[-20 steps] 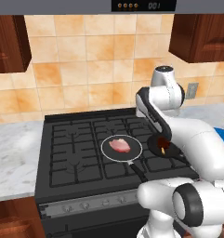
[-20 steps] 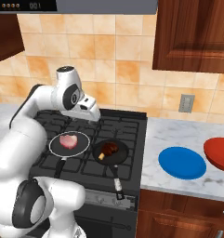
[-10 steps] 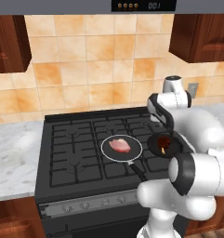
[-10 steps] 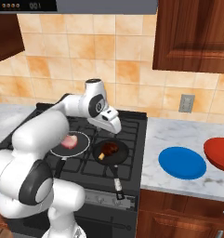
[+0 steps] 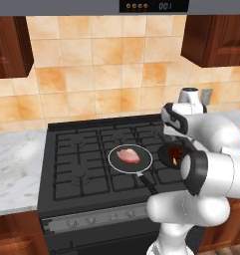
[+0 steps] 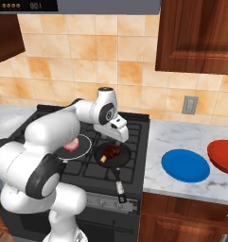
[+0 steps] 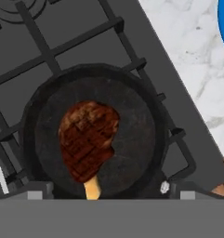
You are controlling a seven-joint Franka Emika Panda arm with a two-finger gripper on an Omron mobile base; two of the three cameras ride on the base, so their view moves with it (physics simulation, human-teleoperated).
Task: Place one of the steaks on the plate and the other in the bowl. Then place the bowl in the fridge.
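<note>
Steak (image 7: 88, 139) below your pincer (image 6: 119, 140)
Your pincer hangs spread and empty; the brown steak lies straight beneath, in the pan (image 7: 136, 139), stub end toward the fingertips.

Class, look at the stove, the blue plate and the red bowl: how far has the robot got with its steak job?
Done: nothing yet; the blue plate and red bowl sit bare on the counter. In hand: the gripper, jaws open, hangs over the dark steak in the black pan. Left: lifting that steak, moving the pink steak from the other pan, then putting the bowl in the fridge.
</note>
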